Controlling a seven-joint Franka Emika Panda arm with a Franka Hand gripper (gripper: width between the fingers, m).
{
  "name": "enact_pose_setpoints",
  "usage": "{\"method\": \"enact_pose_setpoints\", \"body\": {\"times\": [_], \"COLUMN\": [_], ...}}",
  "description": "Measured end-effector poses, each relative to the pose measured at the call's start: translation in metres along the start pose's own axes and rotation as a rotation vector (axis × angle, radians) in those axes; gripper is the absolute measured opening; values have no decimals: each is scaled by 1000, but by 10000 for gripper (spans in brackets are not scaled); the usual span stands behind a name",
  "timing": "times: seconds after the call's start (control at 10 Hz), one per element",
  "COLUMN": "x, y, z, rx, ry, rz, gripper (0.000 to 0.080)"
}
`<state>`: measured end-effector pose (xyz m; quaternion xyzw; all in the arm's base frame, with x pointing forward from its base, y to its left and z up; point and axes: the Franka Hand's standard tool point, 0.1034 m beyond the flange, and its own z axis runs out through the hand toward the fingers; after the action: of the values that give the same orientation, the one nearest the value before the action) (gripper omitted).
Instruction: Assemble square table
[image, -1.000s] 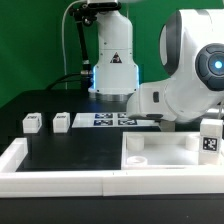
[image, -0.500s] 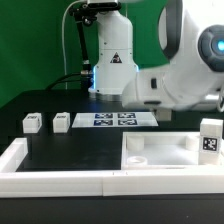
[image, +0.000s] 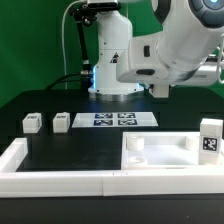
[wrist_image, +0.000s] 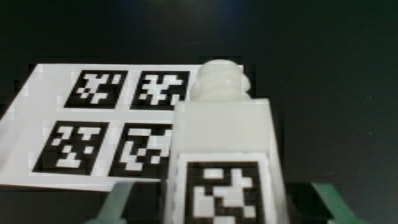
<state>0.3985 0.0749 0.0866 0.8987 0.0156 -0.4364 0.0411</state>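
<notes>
Nearest your wrist camera, your claw (wrist_image: 221, 205) is closed partway around the held leg (wrist_image: 222, 130), with one grey-green finger (wrist_image: 128, 205) showing on each side of it. The actual contact lies at the picture's edge, so you cannot see it. This leg is a squared white block pointing away from the camera. It carries a black-and-white tag (wrist_image: 222, 190) on the face towards you and a rounded peg (wrist_image: 219, 75) at its far end. Beyond it the marker board (wrist_image: 89, 120) lies flat on the black bench (wrist_image: 338, 60), showing four printed tags.

In the exterior view you meet the white border wall (image: 60, 180) first, running along the front and turning back at both ends. Just behind it, toward the exterior view's right, the square tabletop (image: 165, 150) lies flat in the wall's corner. It is a thick white slab with a round socket (image: 136, 143) at a corner on its end toward the exterior view's left. At the slab's other end the upright leg (image: 211, 137) stands with its tag facing you.

Farther back on the exterior view's left, the outer leg block (image: 32, 122) and the inner leg block (image: 61, 121) sit side by side without touching. The inner one is near the marker board's end. Behind the board stands the robot base (image: 113, 65). The arm (image: 180, 45) is raised at the upper right, and you cannot pick out the claw there.
</notes>
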Motion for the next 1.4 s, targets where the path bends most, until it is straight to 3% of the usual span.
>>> {"method": "enact_pose_setpoints", "body": {"times": [0.3,0.5,0.8,1.3,1.4], "x": [10,13,5,12,23], "y": [3,6,12,11,17], "z": [-12,-38,-78,-87,-103], "rx": [28,45,72,99,92], "ry": [233,338,492,815,919], "rz": [-10,-8,-10,1,-9], "gripper": [288,288,289,290,290]}}
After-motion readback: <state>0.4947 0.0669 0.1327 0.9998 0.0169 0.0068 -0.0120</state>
